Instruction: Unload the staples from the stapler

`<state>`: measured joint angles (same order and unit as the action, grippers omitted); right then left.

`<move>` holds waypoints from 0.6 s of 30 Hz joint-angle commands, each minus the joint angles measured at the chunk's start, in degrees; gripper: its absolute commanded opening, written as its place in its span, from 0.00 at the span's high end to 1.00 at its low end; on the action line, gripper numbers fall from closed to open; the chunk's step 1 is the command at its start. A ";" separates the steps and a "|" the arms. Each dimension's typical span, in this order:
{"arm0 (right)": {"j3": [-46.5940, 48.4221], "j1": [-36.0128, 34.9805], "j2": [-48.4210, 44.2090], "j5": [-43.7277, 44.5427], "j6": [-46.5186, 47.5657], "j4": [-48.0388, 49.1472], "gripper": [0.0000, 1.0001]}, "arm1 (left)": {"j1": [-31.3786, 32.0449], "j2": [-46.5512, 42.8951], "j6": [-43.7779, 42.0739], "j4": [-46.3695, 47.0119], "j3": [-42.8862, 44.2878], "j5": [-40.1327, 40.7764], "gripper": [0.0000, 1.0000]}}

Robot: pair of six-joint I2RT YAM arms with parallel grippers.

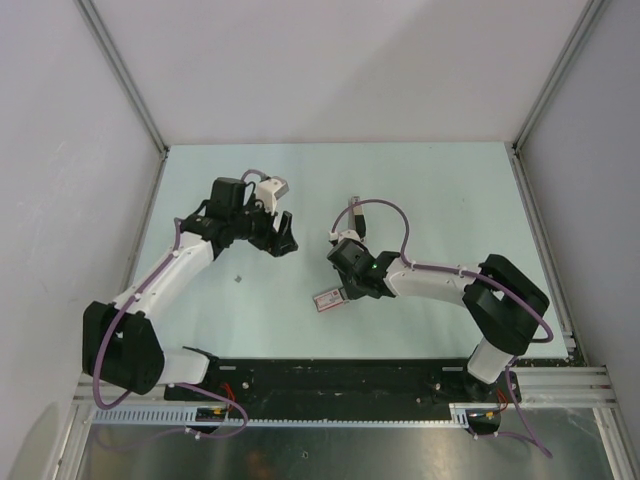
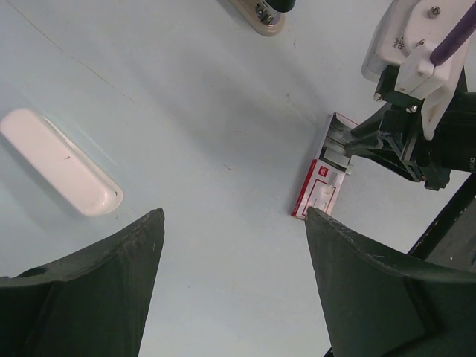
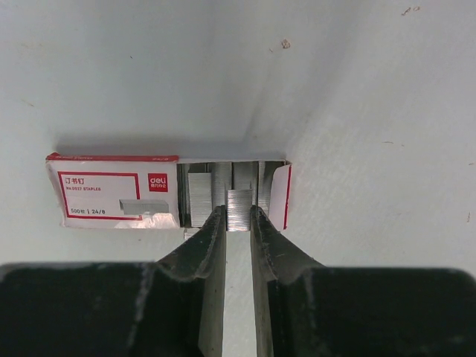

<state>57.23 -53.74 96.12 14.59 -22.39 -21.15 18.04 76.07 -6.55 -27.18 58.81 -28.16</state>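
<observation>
Left pincer (image 2: 234, 216): wide open with nothing between its dark fingers. It hangs above bare table (image 1: 430, 200), left of centre, and touches nothing.

Right pincer (image 3: 238, 214): narrow, with its two fingers pressed against the sides of a short strip of staples (image 3: 239, 199). It reaches in from the right edge's side.

Staples: a grey metal strip held upright between the right fingers, at the open end of the packet (image 3: 111, 195). More grey strips lie side by side inside that end.

Stapler (image 2: 59, 160): a long black and grey-beige tool, lying flat on the table. The left wrist view shows only its end, at the top edge, well apart from the packet. The overhead view shows more of it.

Packet: flat, white and red, with its tray slid out toward the right pincer. It lies near the middle of the table, somewhat toward the near edge.

Grey bit (image 1: 238, 279): a tiny speck on the table, left of the packet. It is too small to identify.
</observation>
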 commanded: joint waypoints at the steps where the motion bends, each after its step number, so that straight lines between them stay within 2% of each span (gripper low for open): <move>1: 2.35 -0.21 0.47 0.96 0.60 0.69 0.93 | 0.26 -2.15 -3.57 0.45 -0.75 -0.94 0.19; 18: 2.39 -0.39 1.03 -0.05 -0.42 -0.06 0.88 | 0.49 -2.46 -3.62 0.35 -0.56 -0.26 0.19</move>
<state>57.58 -53.78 96.38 14.52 -22.37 -21.17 18.09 75.94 -6.57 -27.22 58.39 -28.14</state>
